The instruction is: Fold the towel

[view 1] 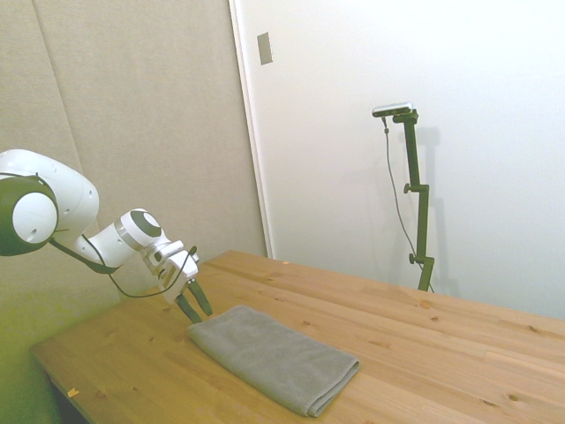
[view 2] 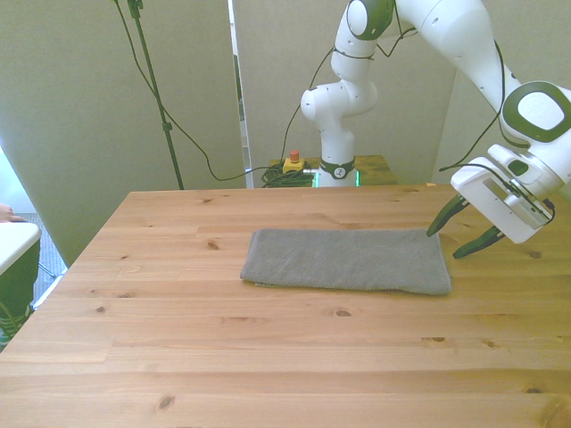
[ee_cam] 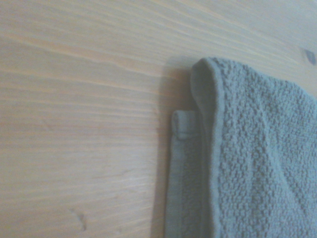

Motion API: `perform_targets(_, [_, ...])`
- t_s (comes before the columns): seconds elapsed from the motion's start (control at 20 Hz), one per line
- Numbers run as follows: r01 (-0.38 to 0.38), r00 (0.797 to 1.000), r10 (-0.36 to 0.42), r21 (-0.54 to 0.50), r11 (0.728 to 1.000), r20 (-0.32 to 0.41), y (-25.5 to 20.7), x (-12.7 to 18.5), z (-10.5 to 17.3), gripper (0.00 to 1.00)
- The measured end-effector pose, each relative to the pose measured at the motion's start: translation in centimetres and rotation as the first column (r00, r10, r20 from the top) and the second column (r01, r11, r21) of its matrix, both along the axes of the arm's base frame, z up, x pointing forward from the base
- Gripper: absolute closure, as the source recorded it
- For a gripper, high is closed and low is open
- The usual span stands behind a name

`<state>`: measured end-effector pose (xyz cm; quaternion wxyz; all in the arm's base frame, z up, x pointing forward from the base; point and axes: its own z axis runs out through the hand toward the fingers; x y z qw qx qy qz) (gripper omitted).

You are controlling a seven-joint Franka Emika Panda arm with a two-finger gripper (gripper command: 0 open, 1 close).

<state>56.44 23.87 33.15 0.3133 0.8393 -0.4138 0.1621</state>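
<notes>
The grey towel [view 1: 274, 358] lies flat on the wooden table [view 1: 441, 353], folded into a long narrow rectangle. In the front view the towel [view 2: 348, 260] stretches across the middle of the table [view 2: 268, 357]. My gripper [view 2: 443, 245] hovers at the towel's short end on the front view's right, fingers open and angled down, holding nothing. From the side, the gripper [view 1: 202, 317] sits just above the towel's far end. Up close, the towel [ee_cam: 247, 163] shows a rounded top layer with a lower layer's hem sticking out beside it.
A yellow box with a red button [view 2: 292, 163] and coiled cables sit behind the table by the robot base. A white object [view 2: 13, 241] stands off the table at the front view's left edge.
</notes>
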Motion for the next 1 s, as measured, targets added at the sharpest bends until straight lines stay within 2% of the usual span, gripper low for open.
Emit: perform_targets(1.0, [-0.003, 1.0, 0.003, 0.0, 1.0, -0.021, -1.8, -0.2, -1.9, 1.0])
